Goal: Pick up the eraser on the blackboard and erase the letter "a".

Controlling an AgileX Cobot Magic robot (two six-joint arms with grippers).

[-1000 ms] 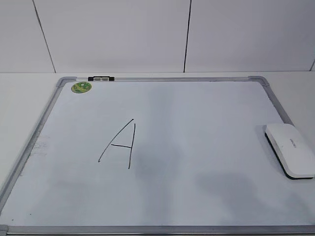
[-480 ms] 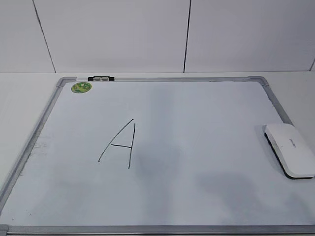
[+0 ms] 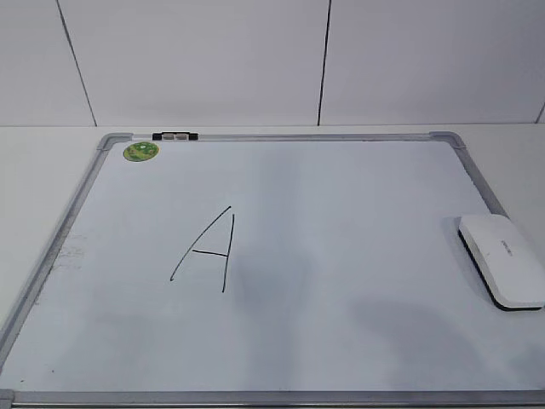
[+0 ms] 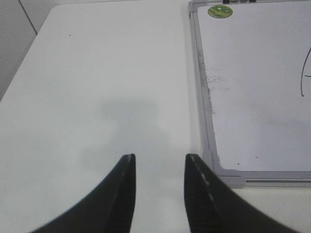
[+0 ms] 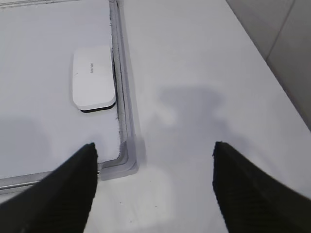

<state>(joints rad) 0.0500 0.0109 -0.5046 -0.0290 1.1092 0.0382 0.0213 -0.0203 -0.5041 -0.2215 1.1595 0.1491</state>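
The blackboard (image 3: 358,204) is a white dry-erase board with a grey frame, lying flat on the table. The white eraser (image 3: 502,260) lies on its right edge, and also shows in the right wrist view (image 5: 94,77). No lowercase "a" shows in any view; only a large capital "A" (image 3: 209,251) is written on the board. My left gripper (image 4: 159,158) is open and empty over the table, left of the board's near left corner. My right gripper (image 5: 154,145) is wide open and empty over the table by the board's near right corner (image 5: 121,162). Neither gripper shows in the exterior view.
A round green sticker (image 3: 140,152) and a small black-and-grey clip (image 3: 174,135) sit at the board's far left corner. Faint smudges mark the board's left edge (image 4: 214,85). A white panelled wall stands behind the table. White table surface lies on both sides of the board.
The soft shadows on the board's lower middle have shifted slightly. The eraser and the board have not moved.
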